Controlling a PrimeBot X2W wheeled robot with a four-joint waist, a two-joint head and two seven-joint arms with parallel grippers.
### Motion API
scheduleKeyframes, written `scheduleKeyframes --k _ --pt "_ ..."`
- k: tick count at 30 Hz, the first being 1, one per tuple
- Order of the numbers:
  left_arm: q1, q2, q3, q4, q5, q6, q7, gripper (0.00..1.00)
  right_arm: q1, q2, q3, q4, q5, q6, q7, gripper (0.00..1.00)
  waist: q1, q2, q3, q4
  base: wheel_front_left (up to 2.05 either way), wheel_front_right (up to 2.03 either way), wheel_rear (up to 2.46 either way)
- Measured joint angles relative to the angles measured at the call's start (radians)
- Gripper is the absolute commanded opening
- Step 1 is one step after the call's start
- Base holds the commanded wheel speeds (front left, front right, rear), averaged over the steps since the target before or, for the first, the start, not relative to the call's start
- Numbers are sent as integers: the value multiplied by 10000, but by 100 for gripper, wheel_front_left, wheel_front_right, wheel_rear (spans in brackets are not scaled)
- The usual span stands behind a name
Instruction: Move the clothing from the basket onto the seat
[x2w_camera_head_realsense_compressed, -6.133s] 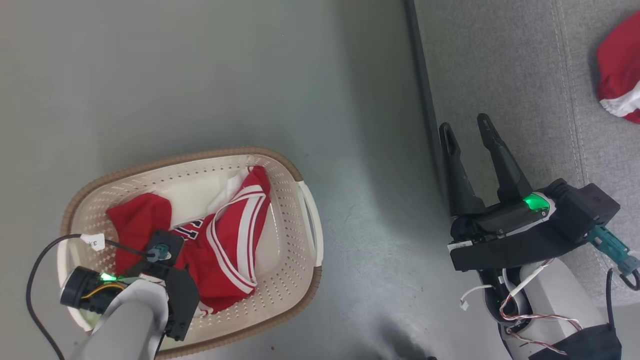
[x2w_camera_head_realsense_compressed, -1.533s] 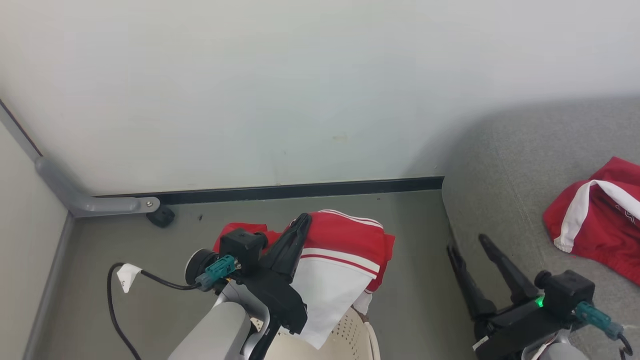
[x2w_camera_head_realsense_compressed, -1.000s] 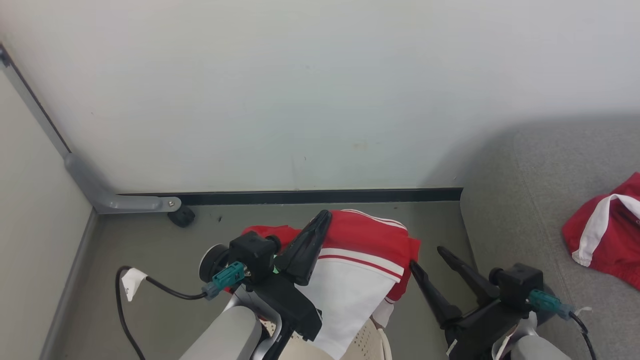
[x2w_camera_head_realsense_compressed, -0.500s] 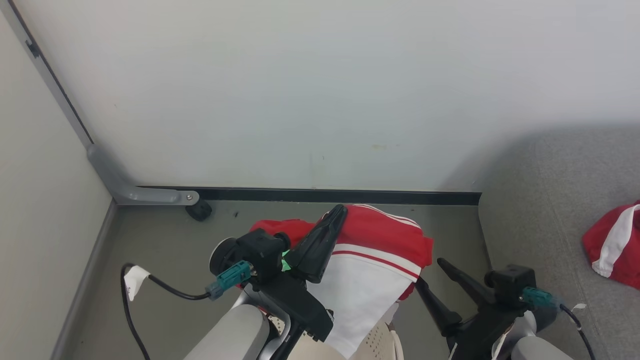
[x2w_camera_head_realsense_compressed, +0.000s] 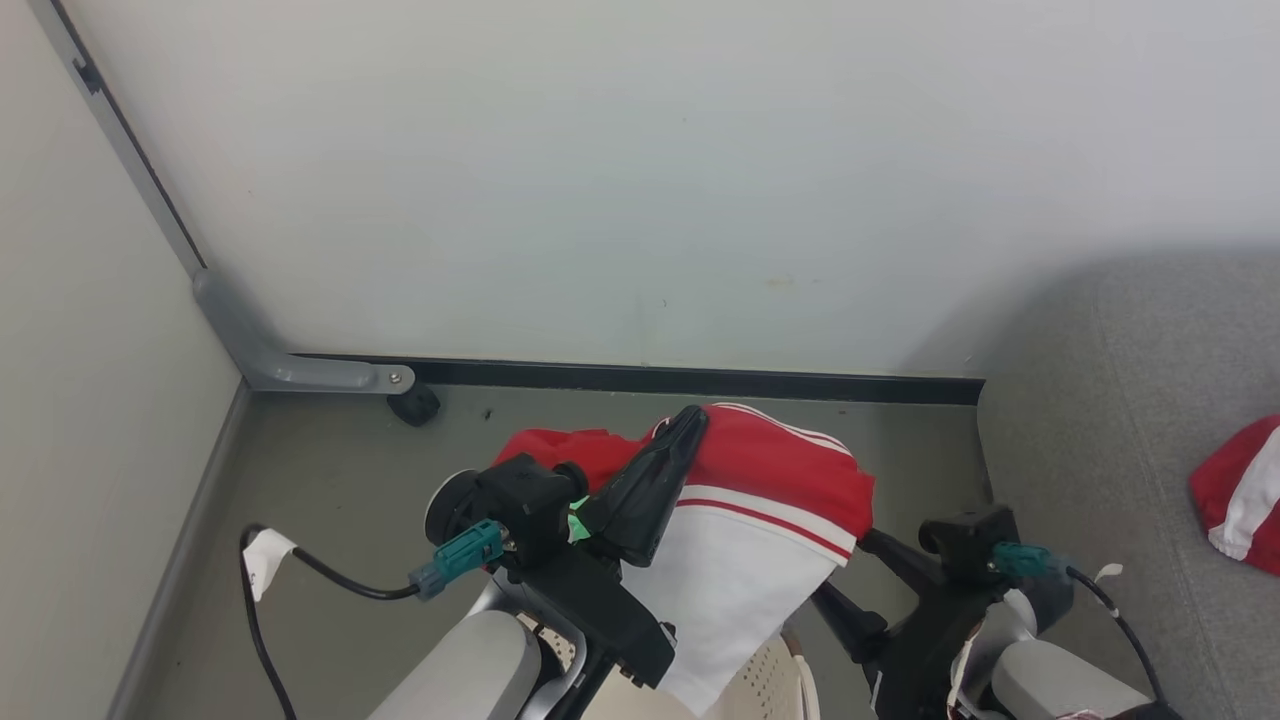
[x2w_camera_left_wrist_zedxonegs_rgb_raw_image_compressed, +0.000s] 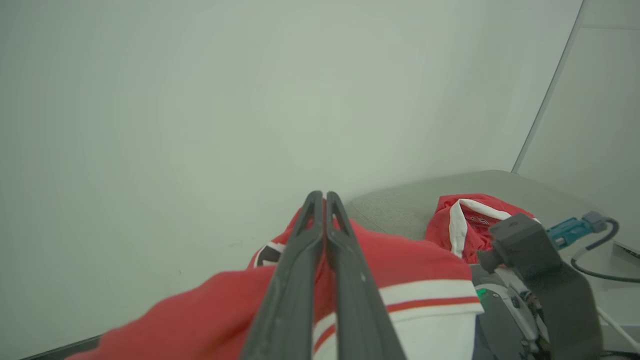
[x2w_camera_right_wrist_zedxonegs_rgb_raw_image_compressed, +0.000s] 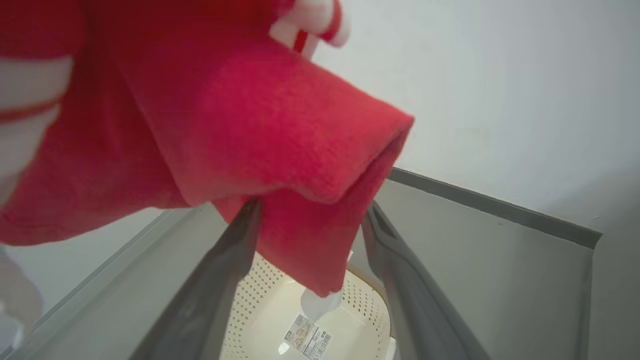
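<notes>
Hanging clear of the basket (x2w_camera_head_realsense_compressed: 772, 682), a red garment (x2w_camera_head_realsense_compressed: 770, 480) with white stripes and a broad white panel drapes over the closed fingers of the left hand (x2w_camera_head_realsense_compressed: 688, 425). In the left wrist view the two dark fingers of that hand (x2w_camera_left_wrist_zedxonegs_rgb_raw_image_compressed: 320, 197) lie pressed together with the red cloth (x2w_camera_left_wrist_zedxonegs_rgb_raw_image_compressed: 410, 260) pinched between them and spilling to both sides. Its lower hem falls toward the basket, whose cream perforated wall (x2w_camera_right_wrist_zedxonegs_rgb_raw_image_compressed: 270, 295) shows directly beneath in the right wrist view, a barcode label (x2w_camera_right_wrist_zedxonegs_rgb_raw_image_compressed: 307, 337) on its bottom.

The right hand (x2w_camera_head_realsense_compressed: 850, 580) sits just beside the garment's right side, partly under the fabric. In its own view the fingers of this hand (x2w_camera_right_wrist_zedxonegs_rgb_raw_image_compressed: 314, 205) stand wide apart, and a rolled fold of the cloth (x2w_camera_right_wrist_zedxonegs_rgb_raw_image_compressed: 225, 125) hangs down between them; whether the fingers touch it cannot be told, and they are not closed on it.

A second red garment (x2w_camera_head_realsense_compressed: 1240, 490) with white trim lies crumpled on the seat (x2w_camera_head_realsense_compressed: 1120, 400), well in from the seat's edge that borders the floor (x2w_camera_head_realsense_compressed: 330, 480). The same heap (x2w_camera_left_wrist_zedxonegs_rgb_raw_image_compressed: 470, 220) shows on the grey cushion (x2w_camera_left_wrist_zedxonegs_rgb_raw_image_compressed: 400, 205) in the left wrist view.

The basket stands on the floor near the seat's edge. A pale wall (x2w_camera_head_realsense_compressed: 600, 180) with a black baseboard (x2w_camera_head_realsense_compressed: 650, 380) rises behind, and a grey bracket (x2w_camera_head_realsense_compressed: 290, 365) with a dark caster (x2w_camera_head_realsense_compressed: 413, 405) sits in the floor's far left corner.
</notes>
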Motion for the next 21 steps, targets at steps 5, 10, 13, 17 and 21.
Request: scheduleKeyframes --k 5,10,13,17,21 --pt "1 2 -75 -205 0 52 136 0 -625 10 723 113 203 0 17 100 0 0 89 43 0 0 0" --pt "1 2 -138 -355 0 56 297 0 -914 12 1001 431 591 0 -96 100 0 0 149 78 0 0 0" --pt "1 8 -140 -414 0 69 313 0 -974 27 1152 694 780 0 -165 100 0 0 173 97 0 0 0" --pt "2 40 -150 -508 0 127 401 0 -1143 102 1319 1009 1047 0 -251 100 0 0 190 110 0 0 0" --pt "2 54 -153 -594 0 142 487 0 -1431 253 1593 1162 1231 0 -326 100 0 0 210 113 0 0 0"
